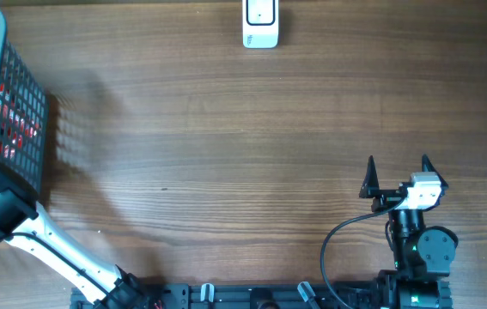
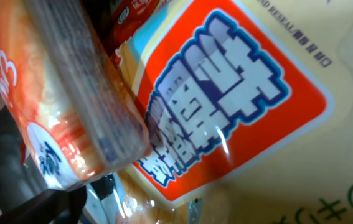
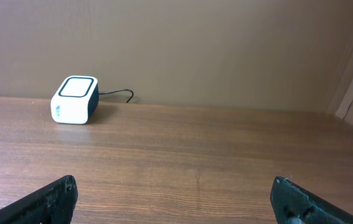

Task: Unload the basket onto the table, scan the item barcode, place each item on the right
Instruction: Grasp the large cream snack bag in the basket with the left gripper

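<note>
The right gripper point(image 1: 398, 172) stands wide open, its two dark fingers spread apart and pointing away from the base across the table point(image 1: 226, 129), with nothing between them. That arm is folded back low near my edge of the table, at the right, the wrist level. From its camera I look straight over the wood at the scanner point(image 3: 73, 99), a small white box with a dark side and a cable point(image 3: 117, 93) trailing behind it, set against the far edge and well apart from the fingers.

The left arm point(image 1: 63, 253) stretches from the base out to the far left, its white link slanting up and its dark forearm reaching into the black wire basket point(image 1: 20, 129). I cannot see the left gripper itself, so I cannot tell whether it is holding anything.

Its camera is pressed close to the goods in the basket. A cream packet point(image 2: 276, 124) with an orange-red panel and blue-and-white lettering fills most of the view. An orange packet point(image 2: 45, 93) with a clear ribbed seam lies tilted across its left side, touching it.
</note>
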Robot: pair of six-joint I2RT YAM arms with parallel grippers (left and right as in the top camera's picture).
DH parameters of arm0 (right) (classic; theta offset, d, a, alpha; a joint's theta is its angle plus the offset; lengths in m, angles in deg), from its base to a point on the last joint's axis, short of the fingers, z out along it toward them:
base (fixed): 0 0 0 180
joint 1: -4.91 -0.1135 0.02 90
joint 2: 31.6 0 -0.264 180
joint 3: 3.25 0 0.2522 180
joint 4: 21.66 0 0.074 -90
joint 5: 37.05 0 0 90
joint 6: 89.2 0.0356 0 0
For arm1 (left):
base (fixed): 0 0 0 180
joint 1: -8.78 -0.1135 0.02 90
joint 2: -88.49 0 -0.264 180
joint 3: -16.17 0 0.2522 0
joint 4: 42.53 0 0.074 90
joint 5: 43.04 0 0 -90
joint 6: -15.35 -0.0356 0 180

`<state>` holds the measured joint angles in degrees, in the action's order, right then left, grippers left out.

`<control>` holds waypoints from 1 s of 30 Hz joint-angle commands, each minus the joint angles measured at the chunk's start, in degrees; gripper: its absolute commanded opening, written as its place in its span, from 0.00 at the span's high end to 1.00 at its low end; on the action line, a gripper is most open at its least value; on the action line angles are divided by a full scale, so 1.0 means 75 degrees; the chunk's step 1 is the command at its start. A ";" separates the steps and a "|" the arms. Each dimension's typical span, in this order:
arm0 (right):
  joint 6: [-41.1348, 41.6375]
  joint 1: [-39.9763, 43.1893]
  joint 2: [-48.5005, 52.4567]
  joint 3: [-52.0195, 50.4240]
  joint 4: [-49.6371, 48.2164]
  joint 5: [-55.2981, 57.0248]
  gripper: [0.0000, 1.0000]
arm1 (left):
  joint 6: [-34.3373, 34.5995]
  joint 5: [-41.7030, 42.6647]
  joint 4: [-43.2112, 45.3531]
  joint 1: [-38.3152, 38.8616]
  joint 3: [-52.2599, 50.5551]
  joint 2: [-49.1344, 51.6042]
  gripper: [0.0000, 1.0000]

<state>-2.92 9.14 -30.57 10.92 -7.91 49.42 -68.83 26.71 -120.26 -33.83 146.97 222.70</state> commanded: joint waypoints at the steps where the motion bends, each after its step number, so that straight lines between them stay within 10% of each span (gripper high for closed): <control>1: 0.0114 0.0038 -0.0082 -0.0015 -0.0012 0.0073 0.00 | -0.0187 -0.0131 0.0335 -0.0157 -0.0119 0.0289 0.13; 10: 0.0114 0.0038 -0.0082 -0.0015 -0.0012 0.0073 0.00 | -0.0554 0.0268 0.0484 -0.0152 -0.0119 0.0708 0.20; 13: 0.0114 0.0038 -0.0082 -0.0015 -0.0012 0.0073 0.00 | -0.0551 0.0268 0.0504 -0.0152 -0.0119 0.0705 0.73; 16: 0.0117 0.0038 -0.0082 -0.0015 -0.0012 0.0073 0.00 | -0.0548 0.0265 0.0475 -0.0152 -0.0119 0.0705 0.96; 30: 0.0114 0.0038 -0.0082 -0.0015 -0.0012 0.0073 0.00 | -0.0187 0.0341 0.0213 0.0367 -0.0102 -0.0737 0.96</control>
<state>-2.92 9.14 -30.57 10.92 -7.91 49.42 -72.39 27.12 -118.51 -33.35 146.75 223.75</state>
